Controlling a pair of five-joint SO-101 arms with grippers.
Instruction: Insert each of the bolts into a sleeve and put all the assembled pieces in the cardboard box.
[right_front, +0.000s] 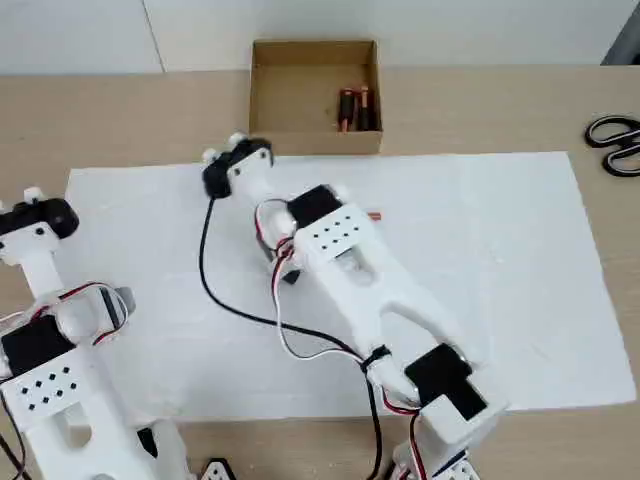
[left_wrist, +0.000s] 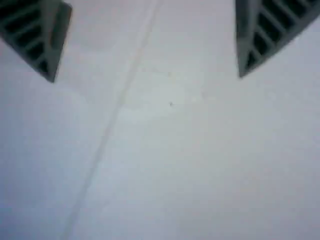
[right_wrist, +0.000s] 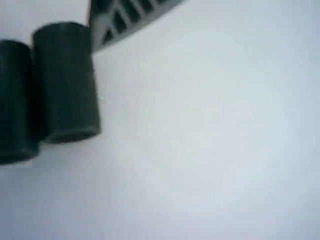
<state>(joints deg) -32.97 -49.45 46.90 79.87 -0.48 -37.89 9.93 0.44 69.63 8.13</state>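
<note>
Where the high view looks down over the station, the table (right_front: 100, 110) carries a white sheet (right_front: 500, 260) that lies under both arms. The right arm (right_front: 380, 290) stretches across the middle of the sheet, and its far end sits just short of the cardboard box (right_front: 290, 100). The left arm (right_front: 50, 380) stands well apart from the right arm, over the sheet's edge on its own side. The cardboard box rests on the bare table just beyond the sheet, ahead of the right arm's far end and well away from the left arm. Scissors (right_front: 615, 140) lie on the table, off the sheet, far out on the right arm's outer side.

Left gripper (left_wrist: 146, 76): the jaws are spread wide with nothing between them. Plain sheet with one faint crease (left_wrist: 115, 115) lies beneath.

Right gripper (right_wrist: 125, 15): part of it shows in its own wrist view. Whether it is set wide or narrow cannot be told.

Two dark sleeves (right_wrist: 65, 82) lie flat on the sheet, side by side and touching, just beside the right gripper.

The assembled pieces (right_front: 355, 110), black and orange, lie together inside the box, on the side away from the right arm's far end. There are two of them.

A small orange tip (right_front: 375, 215) shows on the sheet against the right arm's flank, and the arm hides the rest of it.
</note>
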